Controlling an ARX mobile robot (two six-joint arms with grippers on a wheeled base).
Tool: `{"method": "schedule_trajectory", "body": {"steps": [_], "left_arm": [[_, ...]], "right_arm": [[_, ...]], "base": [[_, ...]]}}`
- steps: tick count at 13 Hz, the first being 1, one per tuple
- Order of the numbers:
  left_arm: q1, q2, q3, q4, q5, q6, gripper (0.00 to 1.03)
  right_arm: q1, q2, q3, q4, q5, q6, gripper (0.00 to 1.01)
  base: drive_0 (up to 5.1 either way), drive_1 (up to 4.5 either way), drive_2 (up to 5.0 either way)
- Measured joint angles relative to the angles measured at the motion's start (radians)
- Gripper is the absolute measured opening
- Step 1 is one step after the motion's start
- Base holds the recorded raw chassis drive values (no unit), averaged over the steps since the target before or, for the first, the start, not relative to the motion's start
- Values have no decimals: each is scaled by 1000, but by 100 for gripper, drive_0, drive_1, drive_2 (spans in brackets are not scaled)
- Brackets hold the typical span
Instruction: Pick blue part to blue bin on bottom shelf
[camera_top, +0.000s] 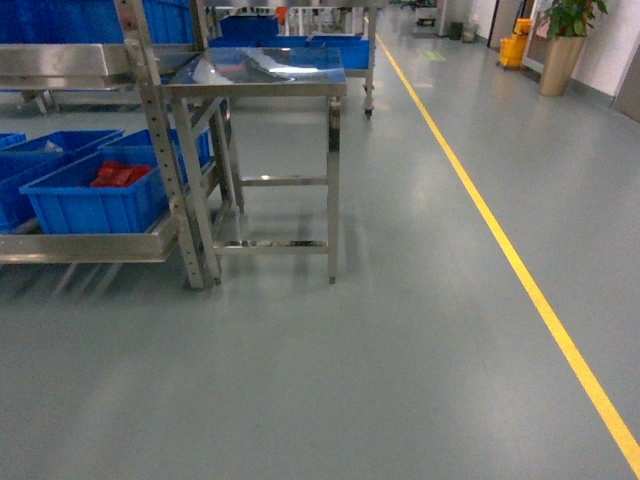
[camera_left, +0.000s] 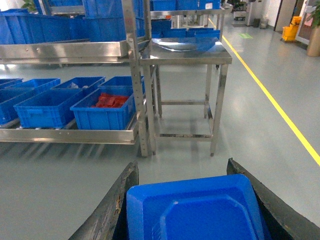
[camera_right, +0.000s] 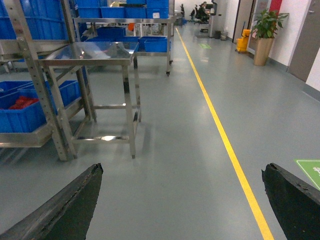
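Note:
In the left wrist view my left gripper (camera_left: 182, 163) is shut on the blue part (camera_left: 195, 210), a flat blue plastic piece with bevelled corners that fills the gap between the dark fingers (camera_left: 117, 205). The bottom shelf (camera_left: 65, 136) lies ahead to the left, its steel front rail (camera_top: 90, 247) low over the floor. Several blue bins (camera_left: 42, 107) stand on it. The nearest blue bin (camera_left: 102, 116) holds red parts (camera_top: 120, 175). My right gripper (camera_right: 182, 167) is open above bare floor, nothing between its fingers. Neither gripper shows in the head view.
A flat-topped steel table (camera_top: 255, 75) stands right of the rack upright (camera_top: 170, 150). A yellow floor line (camera_top: 520, 270) runs away on the right. Further blue bins fill the upper shelf (camera_left: 60, 50). A potted plant (camera_top: 565, 40) and a yellow mop bucket (camera_top: 513, 50) stand far back.

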Motion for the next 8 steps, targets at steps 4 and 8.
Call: {"method": "schedule_trajectory", "body": {"steps": [4,8], "left_arm": [[0,0,0,3,0,5,44],[0,-1,0,2,-1,10,44]], "right_arm": [[0,0,0,0,0,0,98],[0,0,0,-2,0,0,98]], "base": [[-1,420,-422],[-1,421,-422]]}}
